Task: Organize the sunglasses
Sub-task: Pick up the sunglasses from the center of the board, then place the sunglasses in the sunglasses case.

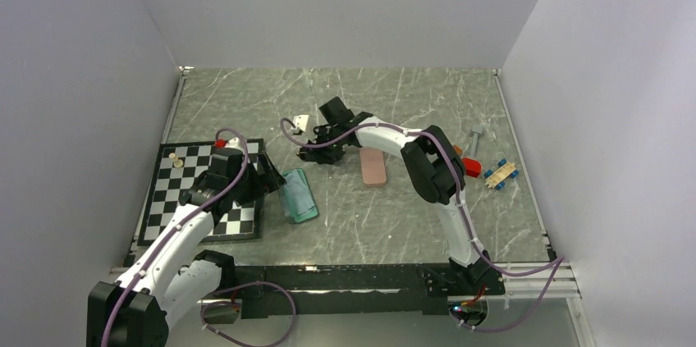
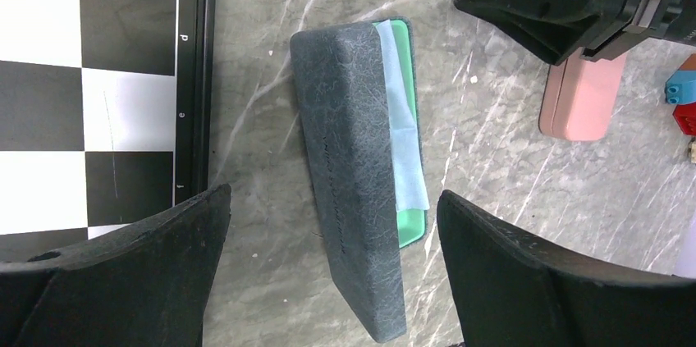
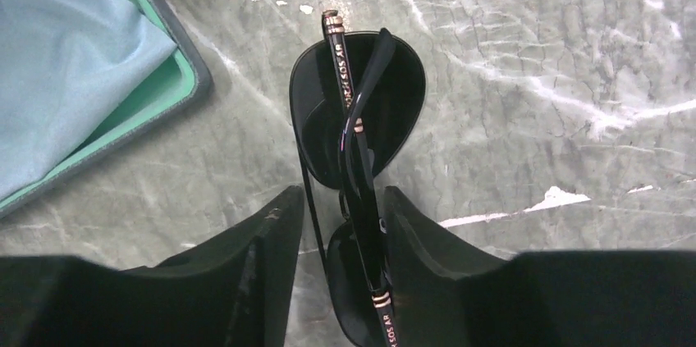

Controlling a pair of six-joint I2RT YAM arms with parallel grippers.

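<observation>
The grey-green marbled table is walled on three sides by plain white panels. Its widest bare stretches lie along the far edge and across the near middle. A glossy black-and-white chessboard fills the left side up to the table's rim. Just right of the board, the slate-blue case lies open, an oblong with a pebbled, leathery lid, mint lining and a soft light blue cloth inside. The left gripper hangs over it with its fingers spread wide, touching nothing. The smooth pink case lies closed near the centre. Beside it, the right gripper is closing on the folded black sunglasses, thin-framed with rounded dark lenses, just off the slate case's corner.
</observation>
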